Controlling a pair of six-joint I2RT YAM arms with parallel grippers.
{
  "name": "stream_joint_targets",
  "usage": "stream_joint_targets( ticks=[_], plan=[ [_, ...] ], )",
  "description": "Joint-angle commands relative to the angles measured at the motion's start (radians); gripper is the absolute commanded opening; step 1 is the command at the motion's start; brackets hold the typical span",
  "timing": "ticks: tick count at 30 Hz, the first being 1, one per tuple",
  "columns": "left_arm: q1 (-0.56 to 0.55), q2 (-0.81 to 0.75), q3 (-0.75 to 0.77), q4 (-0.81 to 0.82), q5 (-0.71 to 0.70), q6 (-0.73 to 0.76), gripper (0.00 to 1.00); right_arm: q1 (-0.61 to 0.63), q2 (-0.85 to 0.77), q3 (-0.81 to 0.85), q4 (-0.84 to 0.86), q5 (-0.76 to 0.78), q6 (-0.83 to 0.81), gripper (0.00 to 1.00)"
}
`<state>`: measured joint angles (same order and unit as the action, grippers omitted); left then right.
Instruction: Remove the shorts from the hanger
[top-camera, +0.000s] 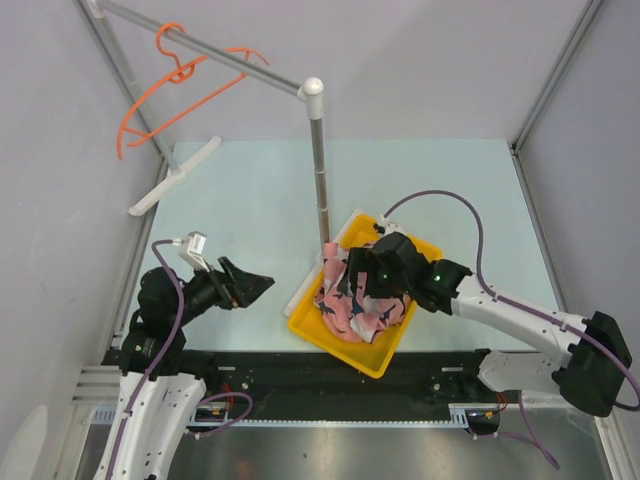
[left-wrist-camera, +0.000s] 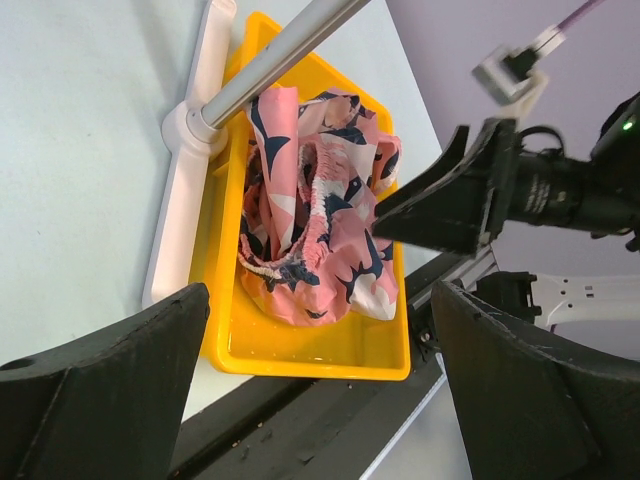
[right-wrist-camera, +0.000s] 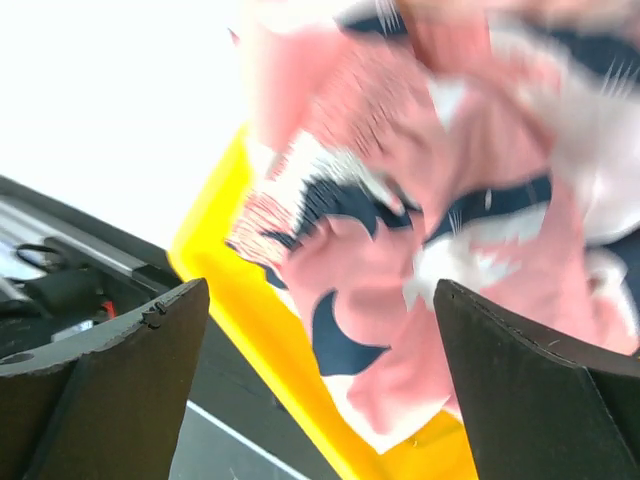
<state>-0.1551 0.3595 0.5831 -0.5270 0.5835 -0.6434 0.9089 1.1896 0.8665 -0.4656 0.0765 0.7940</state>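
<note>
The right fingers (right-wrist-camera: 100, 390), matte black wedges, stand spread wide and grip nothing. Between them we see a yellow edge and the shorts (right-wrist-camera: 420, 200), soft salmon-pink cloth printed with navy and white shapes, blurred in the right wrist view. The left wrist view gives what that one does not. There the shorts lie crumpled in a heap, a gathered waistband curling across the folds, inside a glossy yellow plastic tray (left-wrist-camera: 300, 355). The right arm's fingers are parted just above the heap at 3 o'clock; whether they touch the cloth we cannot tell. The left fingers (left-wrist-camera: 100, 400) are likewise wide apart and hold nothing, over the pale green counter (top-camera: 250, 190) at 8 o'clock. Only the top view shows the hanger (top-camera: 190, 105), a thin orange wire triangle with a curled hook, hanging on the grey metal rail (top-camera: 200, 45) at 11 o'clock. It is well apart from the tray, which sits at 5 o'clock beside the foot of the rail's upright post (top-camera: 320, 170).
</note>
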Motion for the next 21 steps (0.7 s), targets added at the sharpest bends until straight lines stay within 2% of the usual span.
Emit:
stream_joint_targets(
  ticks=[1, 4, 11, 17, 20, 21],
  plan=[
    [-0.004, 0.004, 0.050, 0.015, 0.010, 0.022, 0.97, -0.039, -0.007, 0.048, 0.113, -0.057, -0.179, 1.00],
    [-0.006, -0.005, 0.055, 0.004, 0.004, 0.019, 0.97, -0.051, 0.040, 0.055, 0.197, -0.017, -0.236, 1.00],
    [-0.006, 0.004, 0.073, -0.033, -0.008, 0.025, 0.97, -0.076, 0.174, 0.054, 0.510, -0.034, -0.299, 1.00],
    [-0.006, 0.010, 0.081, -0.050, -0.027, 0.025, 0.97, -0.123, 0.298, 0.052, 0.555, 0.017, -0.266, 1.00],
    [-0.006, 0.010, 0.061, -0.016, -0.005, 0.002, 0.97, -0.137, 0.350, 0.051, 0.579, 0.013, -0.277, 0.95],
    [-0.006, 0.013, 0.054, -0.005, 0.015, -0.004, 0.97, -0.148, 0.375, 0.051, 0.584, -0.007, -0.282, 0.86]
  ],
)
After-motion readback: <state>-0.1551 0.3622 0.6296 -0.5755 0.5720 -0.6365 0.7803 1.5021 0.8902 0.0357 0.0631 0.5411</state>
